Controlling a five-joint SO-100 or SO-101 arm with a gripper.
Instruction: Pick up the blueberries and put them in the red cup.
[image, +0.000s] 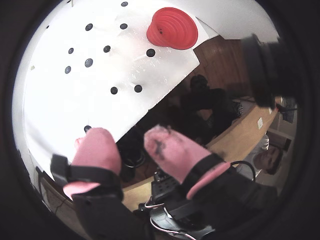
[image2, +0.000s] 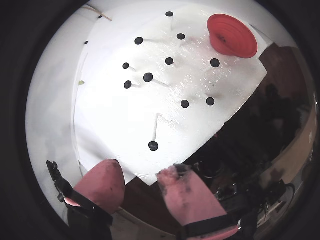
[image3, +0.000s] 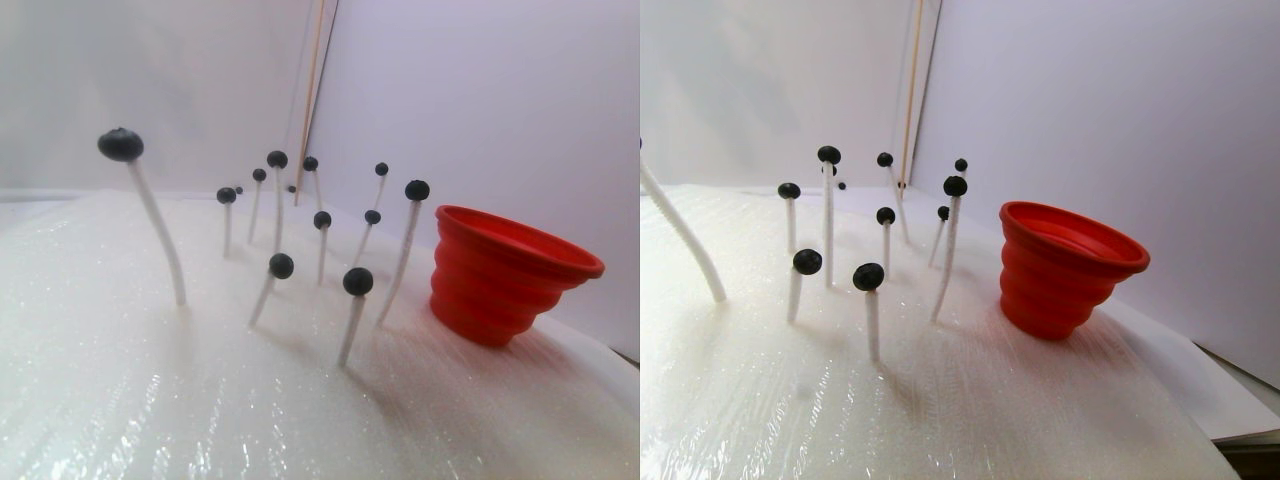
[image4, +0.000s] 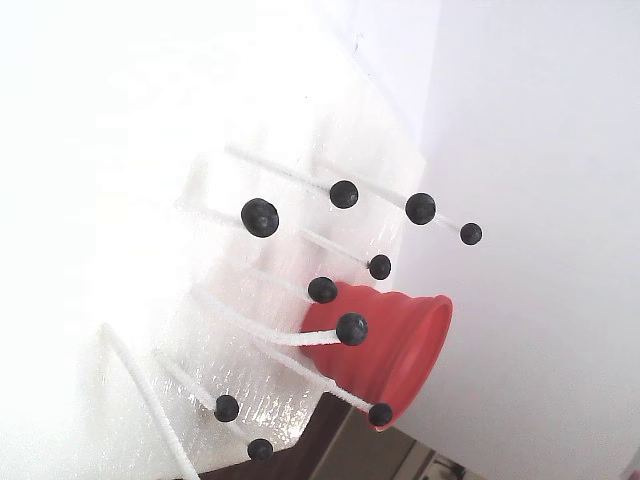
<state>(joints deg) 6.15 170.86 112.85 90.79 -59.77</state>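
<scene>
Eleven blueberries (image2: 148, 77) can be counted in a wrist view, though the fisheye rim may hide another; each sits on the tip of a thin white rod (image3: 403, 256) planted in a white foam sheet (image2: 120, 120). One red cup (image2: 232, 35) stands upright at the sheet's far corner, and the berries spread away from it across the foam, the nearest (image2: 215, 63) just beside its base. The pink-tipped gripper (image2: 141, 176) hangs well apart from the cup, over the sheet's near edge, its two padded fingers (image: 167, 147) spread wide with nothing between them; the lone berry (image2: 153, 146) farthest from the cup lies just ahead of them. In the stereo pair view the rods lean at varied angles beside the cup against a plain pale wall (image3: 480, 90). Beyond the cup's corner, dark clutter and a wooden tabletop (image: 250, 132) show.
</scene>
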